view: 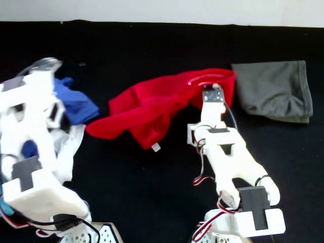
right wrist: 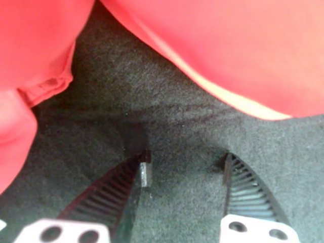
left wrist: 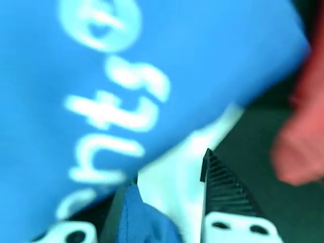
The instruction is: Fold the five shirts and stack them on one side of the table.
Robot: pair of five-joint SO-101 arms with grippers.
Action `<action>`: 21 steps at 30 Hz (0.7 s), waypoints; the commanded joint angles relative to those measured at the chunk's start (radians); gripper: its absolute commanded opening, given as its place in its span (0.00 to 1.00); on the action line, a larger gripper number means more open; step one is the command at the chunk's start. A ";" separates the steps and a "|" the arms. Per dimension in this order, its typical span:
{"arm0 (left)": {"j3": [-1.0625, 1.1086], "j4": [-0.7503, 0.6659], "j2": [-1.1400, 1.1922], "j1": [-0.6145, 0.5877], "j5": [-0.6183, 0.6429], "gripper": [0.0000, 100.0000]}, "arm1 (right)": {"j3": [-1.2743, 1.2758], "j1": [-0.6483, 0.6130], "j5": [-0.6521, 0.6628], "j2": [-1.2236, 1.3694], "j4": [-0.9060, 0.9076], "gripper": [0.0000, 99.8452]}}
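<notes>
red shirt [view: 152, 109]: spread loose and crumpled at mid table, unfolded; a small white tag shows at its near edge.
grey shirt [view: 273, 90]: folded flat at the far right of the table, just beside the red shirt's right end (whether the two touch is not clear).
blue shirt [view: 76, 104]: bunched at the left side, white print on it; its right edge lies near the red shirt's left tip.
white shirt [view: 68, 147]: crumpled under and beside the blue one, on the near side of it.
left claw [left wrist: 171, 164]: hangs right over the blue and white pile. Jaws stand moderately apart, white cloth shows in the gap, and a fold of blue cloth lies against one finger. Cannot tell if it has real hold of any cloth.
right claw [right wrist: 185, 174]: low over bare table, jaws wide apart, nothing between them. The red shirt lies just ahead of the fingertips, not touching them. From the high view it sits at the red shirt's right end, by the collar.
left arm [view: 35, 152]: at the left edge, bent over the pile, hiding part of it.
right arm [view: 233, 162]: right of centre, stretched away from its base toward the red shirt.
table [view: 152, 45]: black cloth top, pale wall strip along the far edge.
</notes>
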 commanded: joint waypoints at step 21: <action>-0.446 0.350 -0.019 -0.407 -0.187 0.21 | -0.035 -0.005 -0.005 0.005 -0.024 0.22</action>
